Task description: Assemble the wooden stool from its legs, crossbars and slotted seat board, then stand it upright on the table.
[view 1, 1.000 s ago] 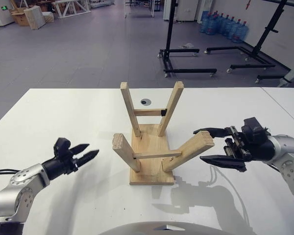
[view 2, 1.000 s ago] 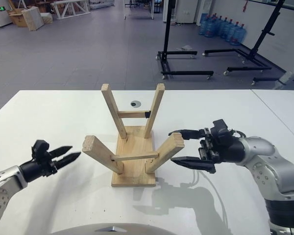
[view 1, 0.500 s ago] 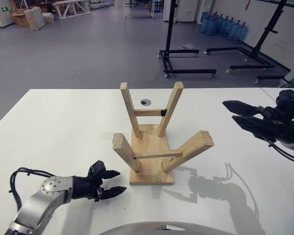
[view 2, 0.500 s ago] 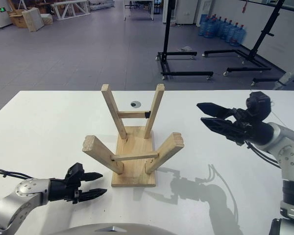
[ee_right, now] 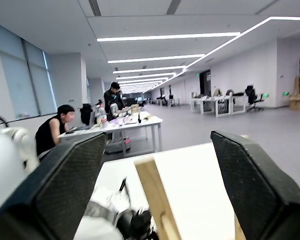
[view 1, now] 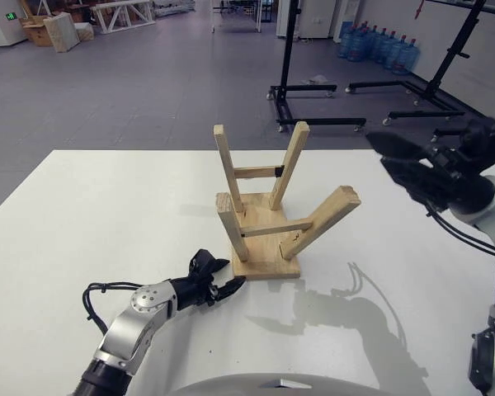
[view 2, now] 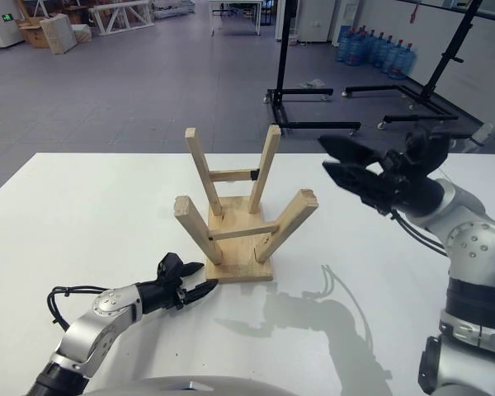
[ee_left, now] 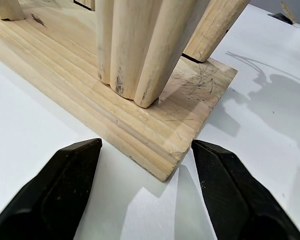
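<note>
Stool (view 1: 276, 227) looks assembled but stands upside down on the bench (view 1: 82, 214), seat board (view 1: 272, 266) flat and legs (view 1: 323, 221) up. So I judge the step is turning it upright: left gripper (view 1: 227, 276), jaws spread, must close on the board's near corner, w/ right gripper (view 1: 378, 153), jaws spread also, rising. Left wrist view shows the corner lies between the jaws and touches them; head views cannot tell this.

Desk (view 1: 74, 214): white, flat top.
On it: wooden stool (view 2: 239, 219), upside down near the desk's middle.
Contact: seat board (view 1: 268, 264) lies flat on the desk; legs (view 1: 228, 177) point upward, joined by crossbars (view 1: 256, 172).
</note>
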